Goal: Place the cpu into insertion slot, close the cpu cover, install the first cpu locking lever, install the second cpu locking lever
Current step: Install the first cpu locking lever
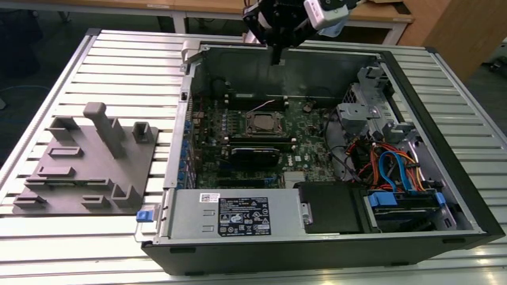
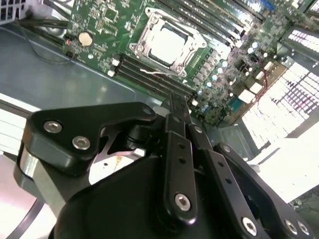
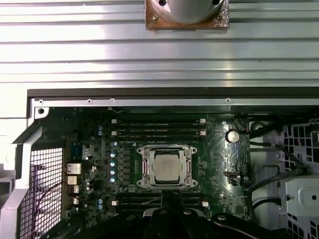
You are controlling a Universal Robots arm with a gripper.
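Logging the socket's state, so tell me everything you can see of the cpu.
The cpu is a small flat square chip with a pale silver-grey metal face. It lies flat, face up, in the insertion slot on the green motherboard, between rows of long black memory slots. The silvery cpu cover frames its edges, the window leaving its face bare. The gripper, shut and empty, hangs above without touching it.

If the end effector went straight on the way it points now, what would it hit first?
Probably the black memory slots beside the cpu, not the cpu itself. In the first wrist view the tip of the end effector lies over those slots, though depth is unclear.
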